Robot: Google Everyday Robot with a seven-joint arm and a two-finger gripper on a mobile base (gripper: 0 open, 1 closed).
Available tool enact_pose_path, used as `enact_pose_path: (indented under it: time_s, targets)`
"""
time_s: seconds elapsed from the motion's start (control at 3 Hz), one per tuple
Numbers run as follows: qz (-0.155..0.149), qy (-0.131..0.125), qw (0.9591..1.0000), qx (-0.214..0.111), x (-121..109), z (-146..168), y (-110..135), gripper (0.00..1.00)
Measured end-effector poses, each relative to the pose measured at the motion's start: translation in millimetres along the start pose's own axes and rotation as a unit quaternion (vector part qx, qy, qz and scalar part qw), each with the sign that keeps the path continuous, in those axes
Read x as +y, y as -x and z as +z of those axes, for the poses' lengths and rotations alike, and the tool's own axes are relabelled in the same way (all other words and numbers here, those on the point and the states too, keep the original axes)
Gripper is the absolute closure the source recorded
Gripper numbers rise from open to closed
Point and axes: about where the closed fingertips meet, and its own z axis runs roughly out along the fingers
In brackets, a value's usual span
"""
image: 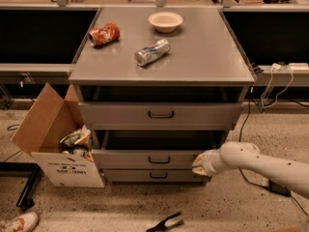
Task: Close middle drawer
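Note:
The middle drawer (145,159) is a wide grey drawer with a small dark loop handle (159,160). It stands pulled out from the cabinet, with a dark gap above its front. My gripper (199,164) is on the end of the white arm (260,164) that comes in from the right. It is at the right end of the middle drawer's front, touching or nearly touching it.
The top drawer (161,115) is also slightly out; the bottom drawer (157,176) sits below. On the cabinet top lie a red can (104,34), a silver can (151,51) and a bowl (165,21). An open cardboard box (55,144), pliers (165,223) and a shoe (18,223) are on the floor.

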Motion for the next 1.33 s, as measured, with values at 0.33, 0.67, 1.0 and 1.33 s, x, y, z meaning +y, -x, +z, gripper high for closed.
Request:
enact_pose_path:
  time_s: [0.33,0.67,1.0,1.33]
  targets:
    - [0.008,-0.018,0.9998,-0.006,-22.8,-3.8,-9.9,0.86]
    - [0.016,-0.017,0.9997,-0.005,-33.5,-1.1,-17.0,0.88]
    - [0.016,-0.017,0.9997,-0.005,-33.1,-1.2,-17.0,0.65]
    - [0.016,-0.017,0.9997,-0.005,-33.1,-1.1,-17.0,0.42]
